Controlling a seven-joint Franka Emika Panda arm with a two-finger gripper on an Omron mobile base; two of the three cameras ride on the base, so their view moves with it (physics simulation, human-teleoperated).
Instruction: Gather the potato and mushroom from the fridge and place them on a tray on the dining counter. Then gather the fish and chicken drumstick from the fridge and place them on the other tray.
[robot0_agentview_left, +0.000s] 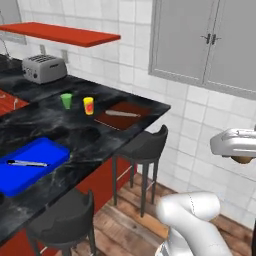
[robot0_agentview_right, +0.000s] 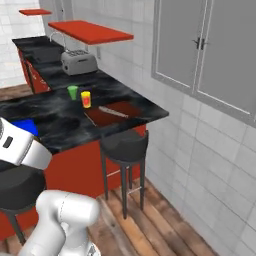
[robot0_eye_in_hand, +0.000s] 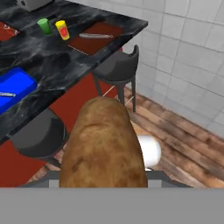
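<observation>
The potato hides the jaws in the hand view; the blue tray is partly covered by the arm.

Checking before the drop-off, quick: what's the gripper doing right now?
Gripper: closed on the potato.

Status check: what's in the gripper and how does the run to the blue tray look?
Gripper shut on potato, off the counter's end. Blue tray on dining counter, with a utensil on it. Stools along the near edge.
</observation>
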